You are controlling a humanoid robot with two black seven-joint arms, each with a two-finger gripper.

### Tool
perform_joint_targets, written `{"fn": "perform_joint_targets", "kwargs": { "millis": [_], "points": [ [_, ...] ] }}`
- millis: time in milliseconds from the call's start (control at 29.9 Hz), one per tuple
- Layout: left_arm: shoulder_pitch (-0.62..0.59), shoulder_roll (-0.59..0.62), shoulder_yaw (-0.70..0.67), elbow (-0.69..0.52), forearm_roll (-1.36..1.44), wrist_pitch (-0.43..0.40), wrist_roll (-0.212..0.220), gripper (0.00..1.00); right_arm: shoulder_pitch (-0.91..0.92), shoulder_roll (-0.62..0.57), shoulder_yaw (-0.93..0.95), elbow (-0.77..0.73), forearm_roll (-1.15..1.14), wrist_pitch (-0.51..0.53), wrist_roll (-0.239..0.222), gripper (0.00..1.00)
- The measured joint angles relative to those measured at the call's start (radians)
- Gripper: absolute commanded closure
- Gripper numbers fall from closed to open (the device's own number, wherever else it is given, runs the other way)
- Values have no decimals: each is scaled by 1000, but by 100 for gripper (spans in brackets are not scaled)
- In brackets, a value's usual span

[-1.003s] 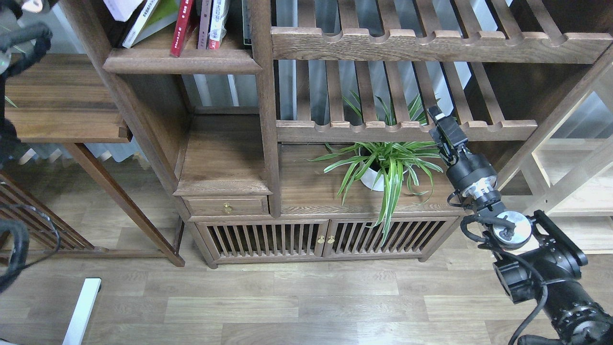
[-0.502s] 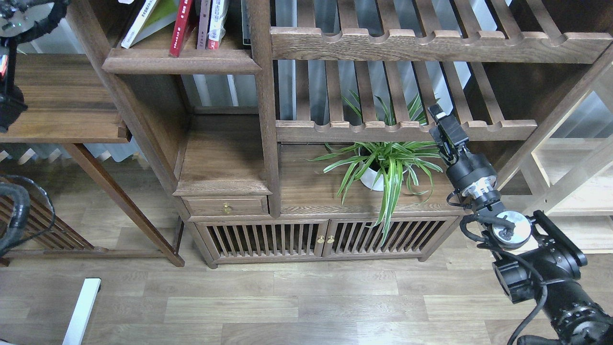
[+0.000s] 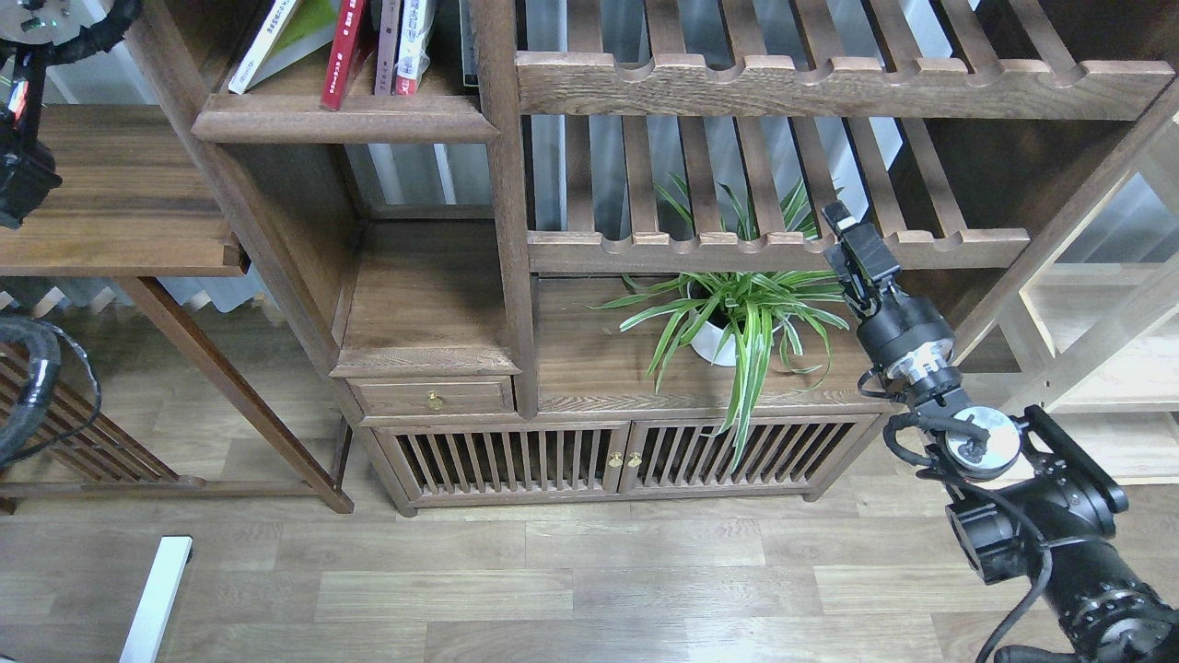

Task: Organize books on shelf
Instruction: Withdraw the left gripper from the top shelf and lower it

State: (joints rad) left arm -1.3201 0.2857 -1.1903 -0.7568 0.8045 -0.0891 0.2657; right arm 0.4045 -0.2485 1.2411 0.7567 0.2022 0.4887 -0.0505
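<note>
Floorboards of pale wood (image 3: 571, 589) lie nearest, then my black right gripper (image 3: 852, 249), raised beside the striped green plant in its white pot (image 3: 728, 322), holding nothing, its fingers too dark to tell whether parted or closed. Farther up-left, the leaning paperback books (image 3: 345, 41) (red, white, green spines) stand on the dark brown moulded shelf board (image 3: 341, 120). Left arm's wrist (image 3: 23, 175) shows at the edge, its gripper out of view; judged step: approach, so next a reach up to straighten them.

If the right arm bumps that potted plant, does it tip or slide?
Probably tips before it slides: the plant has long leaves spreading well past its small white pot, so it looks top-heavy. The leaves should just flex. The pot looks hard and may crack if it falls off the cabinet top.
</note>
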Motion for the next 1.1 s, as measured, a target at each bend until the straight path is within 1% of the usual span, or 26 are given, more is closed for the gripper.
{"fn": "perform_joint_targets", "kwargs": {
  "millis": [167,368,435,602,636,736,803,870,1003,1104],
  "points": [
    [-30,-31,14,44,-1,2,-5,98,-4,0,0,0,0,0,0,5],
    [-81,-70,38,123,-1,4,-32,97,-4,0,1,0,0,0,0,5],
    [-91,-78,46,142,-1,4,-34,94,-4,0,1,-1,0,0,0,5],
    [-98,-81,63,152,-1,13,-34,81,-4,0,3,-1,2,0,0,5],
    [-98,-81,68,152,-1,23,-34,79,-4,0,3,-1,4,0,0,5],
    [-98,-81,81,152,-1,74,-42,67,-6,0,3,-1,6,0,0,5],
    [-98,-82,92,152,-1,107,-55,64,-7,0,3,-1,6,0,0,5],
    [-101,-82,111,152,-1,127,-63,63,-8,0,3,0,6,0,0,5],
    [-106,-82,134,152,-1,141,-77,60,-9,-2,3,2,6,0,0,5],
    [-106,-83,140,151,-1,155,-93,55,-9,-3,3,5,6,0,0,5]
  ]
}}
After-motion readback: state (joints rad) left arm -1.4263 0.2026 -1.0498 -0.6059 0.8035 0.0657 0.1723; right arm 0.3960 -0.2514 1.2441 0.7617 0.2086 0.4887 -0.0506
